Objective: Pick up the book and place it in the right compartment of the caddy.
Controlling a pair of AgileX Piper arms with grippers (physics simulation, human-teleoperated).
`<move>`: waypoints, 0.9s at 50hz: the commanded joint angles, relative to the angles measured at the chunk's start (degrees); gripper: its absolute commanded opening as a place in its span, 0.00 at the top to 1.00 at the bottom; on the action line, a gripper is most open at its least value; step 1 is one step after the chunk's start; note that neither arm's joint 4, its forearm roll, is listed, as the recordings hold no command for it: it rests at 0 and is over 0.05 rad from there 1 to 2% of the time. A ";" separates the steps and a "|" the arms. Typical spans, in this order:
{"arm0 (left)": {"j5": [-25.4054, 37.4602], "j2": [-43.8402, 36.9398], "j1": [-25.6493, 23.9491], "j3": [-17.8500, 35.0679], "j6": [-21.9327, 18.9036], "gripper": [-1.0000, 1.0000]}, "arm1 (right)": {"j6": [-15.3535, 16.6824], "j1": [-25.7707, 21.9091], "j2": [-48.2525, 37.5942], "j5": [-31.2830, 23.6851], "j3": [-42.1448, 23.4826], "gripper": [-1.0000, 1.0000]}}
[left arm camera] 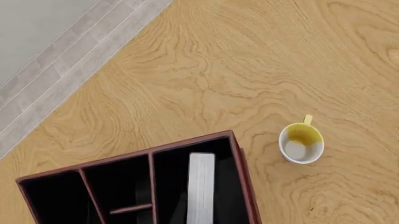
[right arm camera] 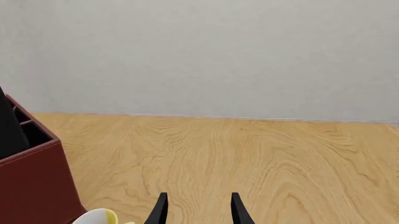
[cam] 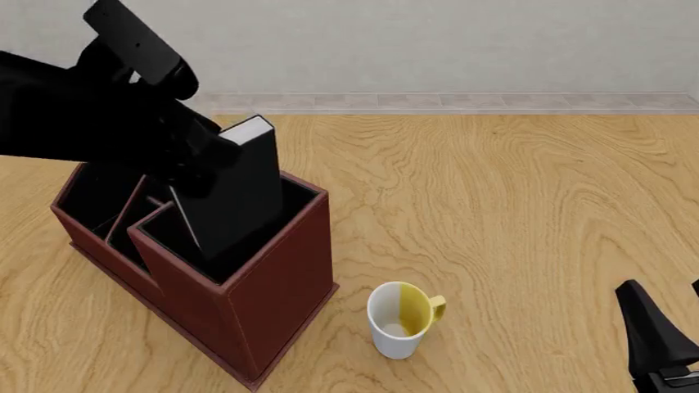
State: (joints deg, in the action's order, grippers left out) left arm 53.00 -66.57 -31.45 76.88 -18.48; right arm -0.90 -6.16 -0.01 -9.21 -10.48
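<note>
book (cam: 238,196) stands tilted, lower end down in the caddy's (cam: 278,282) right compartment (left arm camera: 218,191); thin, stiff, light, likely slick-covered, so pinch flat faces near top edge; left pincer grips it; right pincer (right arm camera: 198,208) spread, empty.

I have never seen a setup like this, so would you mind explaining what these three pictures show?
They are simulator renders of two robot arms at a wooden table. The front view looks down from behind the arms. The left arm stands over the caddy, a red-brown box, where the book stands tilted in the right compartment. Its gripper grips the book. A white and yellow mug stands beside the caddy. The other two pictures come from cameras on the wrists. The right gripper is open, holding nothing, low at the right.
</note>
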 commanded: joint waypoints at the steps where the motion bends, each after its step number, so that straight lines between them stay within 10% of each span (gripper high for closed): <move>1: -2.18 0.58 -0.23 -2.32 -0.26 1.00 | 0.09 0.11 0.00 -0.10 -0.01 0.00; 45: -9.14 1.76 -0.83 -13.50 2.74 1.00 | 0.42 0.00 0.00 -0.41 -0.27 0.00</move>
State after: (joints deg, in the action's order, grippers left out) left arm 45.38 -65.34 -32.24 65.08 -15.32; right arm -0.54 -6.06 -0.01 -9.49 -10.59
